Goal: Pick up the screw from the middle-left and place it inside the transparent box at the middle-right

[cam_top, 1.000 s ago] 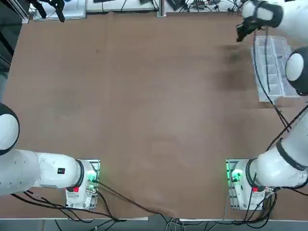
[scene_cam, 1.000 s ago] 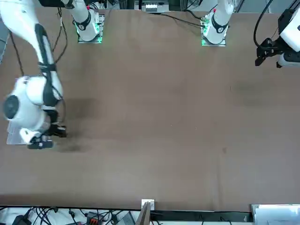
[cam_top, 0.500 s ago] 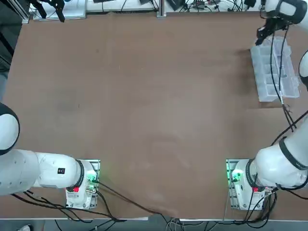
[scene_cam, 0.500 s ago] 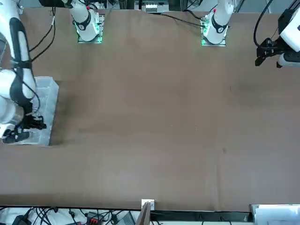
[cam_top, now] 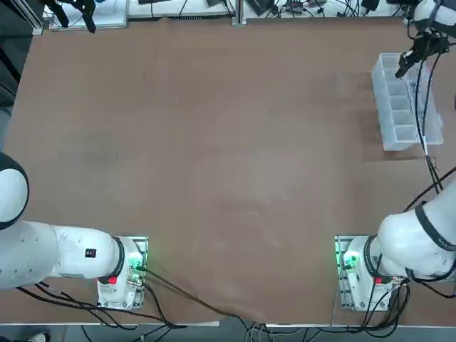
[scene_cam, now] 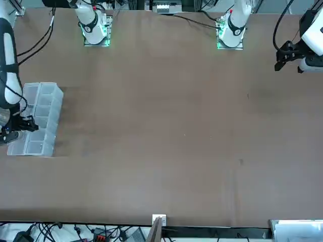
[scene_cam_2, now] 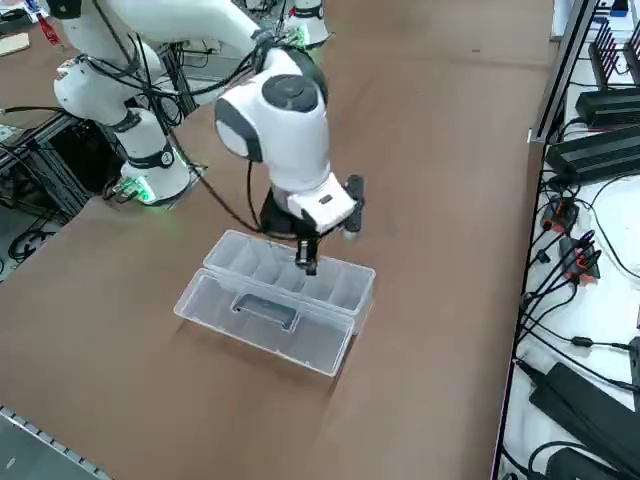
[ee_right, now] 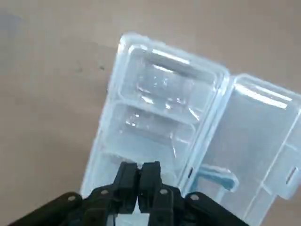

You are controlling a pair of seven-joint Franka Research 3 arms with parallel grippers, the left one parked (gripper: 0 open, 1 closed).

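The transparent box (cam_top: 396,122) lies at the right side of the table with its lid folded open flat beside it (scene_cam_2: 262,318). Its small compartments (ee_right: 160,106) look whitish and clear. My right gripper (cam_top: 401,69) hangs just above the box's far end, fingers pointing down over one compartment (scene_cam_2: 307,264). In the right wrist view the gripper (ee_right: 139,173) is shut, its two black fingers pressed together. The screw does not show in any view, and nothing can be seen between the fingertips.
Broad bare brown tabletop (cam_top: 214,142) spreads left of the box. The arm bases with green lights (cam_top: 353,265) stand at the near edge. Cables and black power units (scene_cam_2: 590,150) lie past the table's right edge. A tiny dark mark (scene_cam: 241,162) sits on the table.
My right gripper has travelled rightward in the top view, from beside the box's left edge to over its compartments. It stayed shut. The box has not moved.
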